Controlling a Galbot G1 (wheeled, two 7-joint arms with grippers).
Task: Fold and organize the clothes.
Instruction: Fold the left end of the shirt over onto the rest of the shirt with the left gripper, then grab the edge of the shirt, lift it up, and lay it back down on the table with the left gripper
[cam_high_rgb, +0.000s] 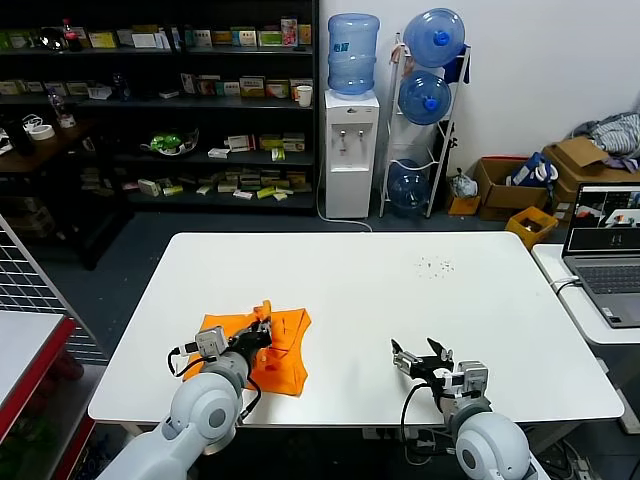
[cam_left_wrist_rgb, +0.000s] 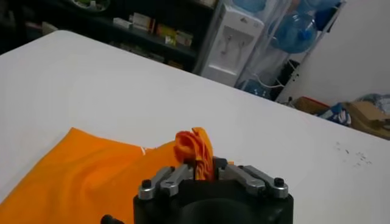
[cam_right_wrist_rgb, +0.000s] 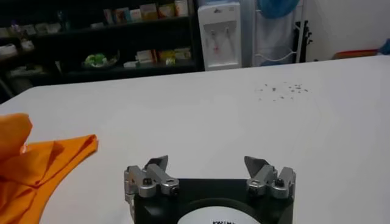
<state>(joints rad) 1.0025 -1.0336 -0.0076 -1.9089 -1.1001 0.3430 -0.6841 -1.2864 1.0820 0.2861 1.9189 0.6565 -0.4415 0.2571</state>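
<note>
The clothes are one bright orange T-shirt (cam_high_rgb: 285, 352), lying partly folded and rumpled on the white table (cam_high_rgb: 400, 290) near its front left. My left gripper (cam_high_rgb: 263, 325) is over the shirt's middle. In the left wrist view a gathered tuft of the orange cloth (cam_left_wrist_rgb: 196, 146) stands up between that gripper's (cam_left_wrist_rgb: 204, 169) narrow-set fingers, pinched there, while the rest of the shirt (cam_left_wrist_rgb: 85, 179) spreads flat below. My right gripper (cam_high_rgb: 418, 355) hovers open over bare table at the front right, apart from the shirt; in the right wrist view its fingers (cam_right_wrist_rgb: 157, 164) hold nothing and the shirt's edge (cam_right_wrist_rgb: 42, 161) lies off to one side.
Small dark specks (cam_high_rgb: 435, 265) dot the far right of the table. A laptop (cam_high_rgb: 605, 250) sits on a side table at the right. A wire rack (cam_high_rgb: 25, 290) stands at the left. Shelves and a water dispenser (cam_high_rgb: 350, 150) line the back wall.
</note>
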